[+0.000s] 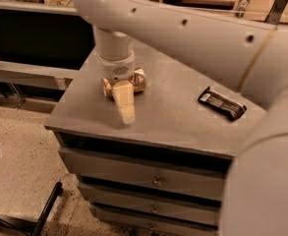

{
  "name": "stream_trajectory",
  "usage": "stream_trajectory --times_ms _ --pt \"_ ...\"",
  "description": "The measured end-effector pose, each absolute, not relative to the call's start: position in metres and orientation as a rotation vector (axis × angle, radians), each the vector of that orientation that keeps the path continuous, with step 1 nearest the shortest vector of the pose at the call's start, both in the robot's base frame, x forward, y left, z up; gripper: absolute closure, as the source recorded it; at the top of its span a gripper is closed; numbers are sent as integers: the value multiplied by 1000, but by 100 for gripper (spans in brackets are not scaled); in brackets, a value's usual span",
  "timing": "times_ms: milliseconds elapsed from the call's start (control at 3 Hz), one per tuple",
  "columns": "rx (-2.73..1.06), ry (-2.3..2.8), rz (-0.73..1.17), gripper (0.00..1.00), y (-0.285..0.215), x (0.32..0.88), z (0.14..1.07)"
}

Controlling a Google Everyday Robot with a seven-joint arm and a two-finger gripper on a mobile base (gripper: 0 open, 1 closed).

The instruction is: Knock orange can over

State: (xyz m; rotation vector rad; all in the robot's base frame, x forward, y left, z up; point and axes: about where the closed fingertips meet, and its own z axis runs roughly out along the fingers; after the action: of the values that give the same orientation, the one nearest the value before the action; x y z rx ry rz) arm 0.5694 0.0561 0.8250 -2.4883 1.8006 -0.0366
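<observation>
The orange can is orange-gold with dark markings and lies on its side on the grey cabinet top, left of the middle. My gripper hangs from the cream arm straight over the can and reaches down in front of it. It hides the can's middle. The can's ends show to either side of the gripper. The gripper tip is close to the cabinet top, just in front of the can.
A flat black packet lies on the cabinet top at the right. The cabinet has drawers below. A dark shelf unit stands behind at the left. The cabinet's front edge is close to the gripper.
</observation>
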Motion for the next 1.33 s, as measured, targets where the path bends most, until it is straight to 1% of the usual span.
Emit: stream_trajectory --times_ms 333,667,1000,1333 --pt "-2361 1708 142 0 30 553 816" --pt "-2200 1683 279 0 -6 553 809" --pt "-2200 1683 279 0 -6 553 817" --pt "-2123 1792 271 0 -63 547 837"
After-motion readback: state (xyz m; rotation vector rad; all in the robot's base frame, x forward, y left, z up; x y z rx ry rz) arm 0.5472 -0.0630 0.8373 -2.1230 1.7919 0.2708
